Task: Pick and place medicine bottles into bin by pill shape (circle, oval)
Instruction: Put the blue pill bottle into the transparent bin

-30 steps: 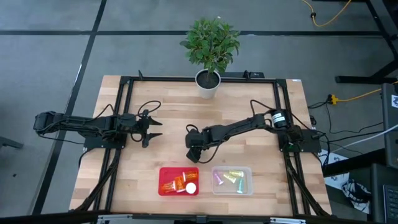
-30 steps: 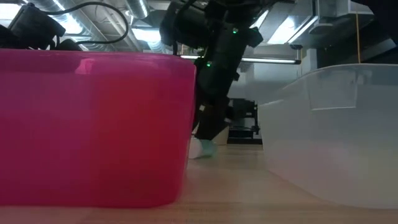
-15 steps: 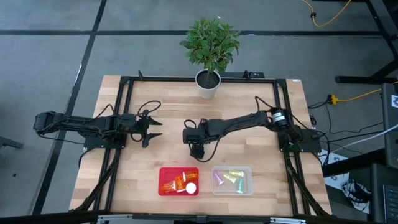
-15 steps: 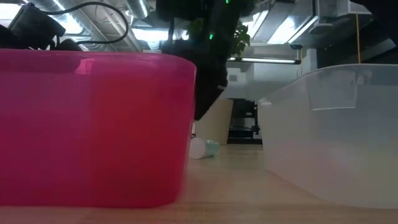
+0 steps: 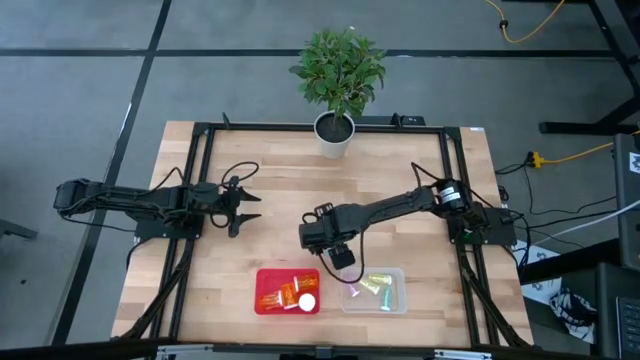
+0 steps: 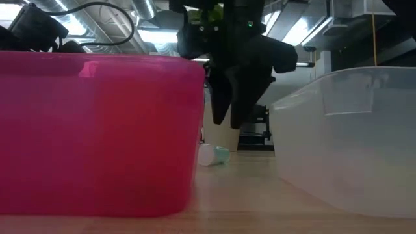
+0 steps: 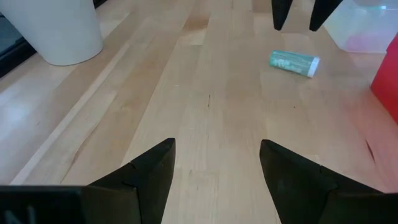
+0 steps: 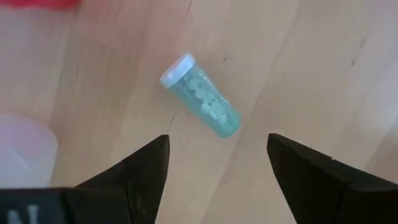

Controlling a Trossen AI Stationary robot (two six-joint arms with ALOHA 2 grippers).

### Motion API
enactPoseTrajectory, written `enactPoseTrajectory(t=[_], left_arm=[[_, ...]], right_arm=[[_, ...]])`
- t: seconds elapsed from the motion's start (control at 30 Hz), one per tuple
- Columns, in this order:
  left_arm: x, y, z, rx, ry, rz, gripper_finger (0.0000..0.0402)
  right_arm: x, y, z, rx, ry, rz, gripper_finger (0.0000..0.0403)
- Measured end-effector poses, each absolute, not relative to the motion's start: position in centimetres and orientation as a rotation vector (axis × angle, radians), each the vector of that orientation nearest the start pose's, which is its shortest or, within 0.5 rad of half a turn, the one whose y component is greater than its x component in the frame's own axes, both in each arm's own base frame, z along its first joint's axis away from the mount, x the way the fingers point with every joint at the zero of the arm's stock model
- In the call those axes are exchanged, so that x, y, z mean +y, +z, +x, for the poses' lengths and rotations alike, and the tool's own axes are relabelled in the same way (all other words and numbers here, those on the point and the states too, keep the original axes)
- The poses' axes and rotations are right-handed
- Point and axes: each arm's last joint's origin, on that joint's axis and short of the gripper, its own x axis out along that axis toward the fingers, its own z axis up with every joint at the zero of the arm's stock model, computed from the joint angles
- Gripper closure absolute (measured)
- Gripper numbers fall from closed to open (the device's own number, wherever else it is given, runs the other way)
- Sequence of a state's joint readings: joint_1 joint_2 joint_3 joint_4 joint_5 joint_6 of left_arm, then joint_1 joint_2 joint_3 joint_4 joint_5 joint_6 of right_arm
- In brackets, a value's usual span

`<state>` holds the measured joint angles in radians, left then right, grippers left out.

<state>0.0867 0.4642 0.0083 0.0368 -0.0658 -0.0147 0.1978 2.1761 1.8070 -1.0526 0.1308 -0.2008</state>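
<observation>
The right tool hangs released over a teal bottle that lies on its side on the table, apart from its fingers and near the red bin and the clear bin. The left tool waits released at the left side of the table, holding nothing.

1. My high view looks straight down on the whole table, both arms in frame.
2. My low view sits at tabletop height, pressed close behind the red bin and clear bin, facing the room.
3. The left wrist view looks across the boards, low and slanted.
4. The right wrist view looks down from close by.
5. Both wrist views and the low view share the teal bottle.
</observation>
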Motion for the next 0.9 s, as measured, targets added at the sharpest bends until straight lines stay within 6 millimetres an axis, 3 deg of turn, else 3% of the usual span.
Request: enactPoseTrajectory(t=[0.27, 0.7, 0.9], left_arm=[[1.2, 12.8, 11.8, 0.418, 0.153, -0.019, 0.0174], [1.2, 12.8, 11.8, 0.418, 0.153, -0.019, 0.0174], [1.2, 12.8, 11.8, 0.418, 0.153, -0.019, 0.0174]], right_arm=[[8.2, 17.5, 42.7, 1.364, 0.259, -0.472, 0.0130], [8.4, 17.3, 43.1, 1.314, 0.330, -0.469, 0.0130], [8.5, 16.2, 43.3, 1.314, 0.428, -0.504, 0.0130]])
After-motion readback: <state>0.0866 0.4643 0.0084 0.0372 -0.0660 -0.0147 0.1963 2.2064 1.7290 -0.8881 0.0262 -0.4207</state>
